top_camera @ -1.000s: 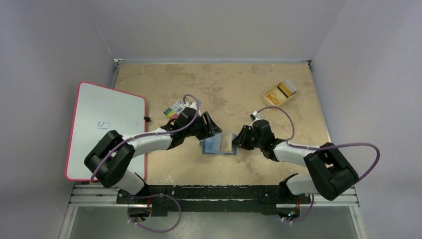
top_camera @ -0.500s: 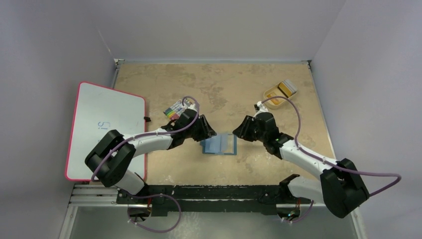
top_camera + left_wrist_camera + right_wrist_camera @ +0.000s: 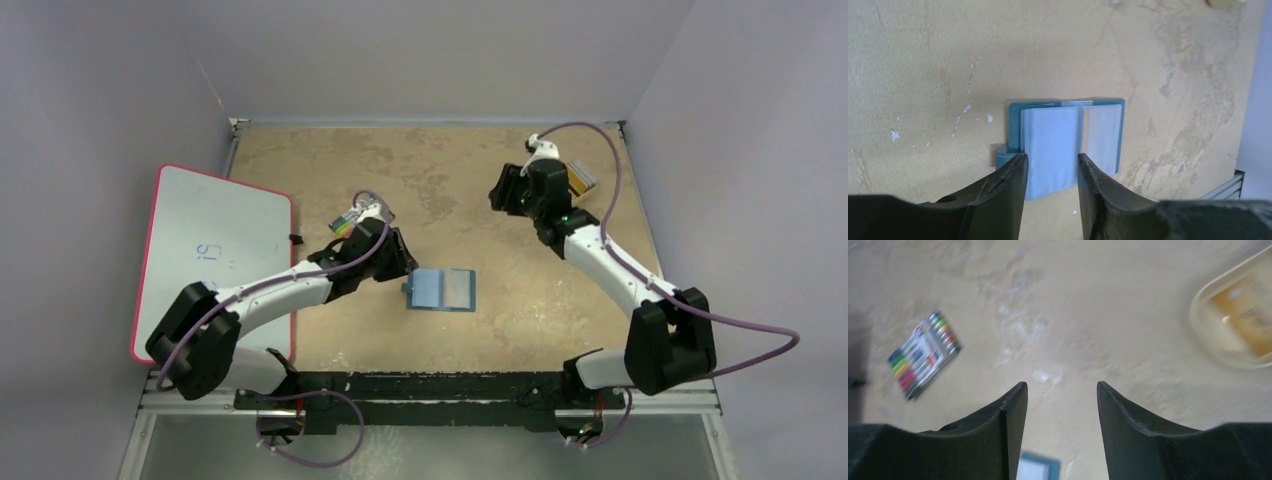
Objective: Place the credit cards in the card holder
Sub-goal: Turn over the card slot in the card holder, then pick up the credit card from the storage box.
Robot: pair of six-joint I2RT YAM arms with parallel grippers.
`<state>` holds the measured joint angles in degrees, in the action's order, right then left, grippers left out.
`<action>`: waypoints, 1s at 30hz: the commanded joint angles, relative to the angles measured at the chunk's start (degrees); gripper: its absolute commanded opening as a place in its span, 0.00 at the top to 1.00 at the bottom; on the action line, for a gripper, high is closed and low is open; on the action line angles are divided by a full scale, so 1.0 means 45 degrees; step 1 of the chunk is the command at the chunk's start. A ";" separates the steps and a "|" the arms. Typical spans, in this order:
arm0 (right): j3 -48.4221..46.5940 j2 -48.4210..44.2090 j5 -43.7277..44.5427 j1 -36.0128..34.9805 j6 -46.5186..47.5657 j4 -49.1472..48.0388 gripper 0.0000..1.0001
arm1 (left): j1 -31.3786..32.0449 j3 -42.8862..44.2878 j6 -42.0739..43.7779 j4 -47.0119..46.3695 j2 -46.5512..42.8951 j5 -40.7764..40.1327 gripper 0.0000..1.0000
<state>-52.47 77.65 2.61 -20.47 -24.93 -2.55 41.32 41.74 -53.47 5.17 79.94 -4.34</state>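
The card holder (image 3: 441,290) is a teal-blue wallet lying open on the table, light blue lining up. It also shows in the left wrist view (image 3: 1068,142) and as a corner in the right wrist view (image 3: 1038,469). My left gripper (image 3: 402,268) is open and empty just left of it, the jaws on either side of its near flap (image 3: 1050,162). My right gripper (image 3: 500,190) is open and empty, raised at the far right (image 3: 1060,387). Orange-yellow credit cards (image 3: 1243,315) lie in a tan tray (image 3: 1208,335), blurred. One card (image 3: 579,178) peeks out behind the right arm.
A flat pack with multicoloured stripes (image 3: 346,222) lies behind the left wrist and shows in the right wrist view (image 3: 923,355). A red-edged whiteboard (image 3: 215,250) lies at the left. The right arm hides most of the tray in the top view.
My right gripper has left the wallet and swung up to the far right, next to the tray. My left gripper has drawn back a little to the left. The wallet stays open.
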 commanded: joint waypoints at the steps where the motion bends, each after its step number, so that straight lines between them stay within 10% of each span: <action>1: -0.2250 0.1116 0.1874 0.1196 0.3479 0.0587 0.42 | 0.0027 0.0643 0.0861 0.0015 -0.1457 -0.0086 0.57; 12: -0.5247 0.4756 0.6431 0.3322 0.7970 0.0867 0.39 | 0.0036 0.1760 0.2532 0.2501 -0.3587 -0.0214 0.41; 30: -0.8196 0.8884 0.6408 0.4369 1.1307 0.1129 0.31 | 0.0010 0.1399 0.3006 0.3097 -0.4669 -0.0478 0.40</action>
<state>-86.15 117.86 29.52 -1.69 22.28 2.61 41.32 47.57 -41.04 20.69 59.83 -5.85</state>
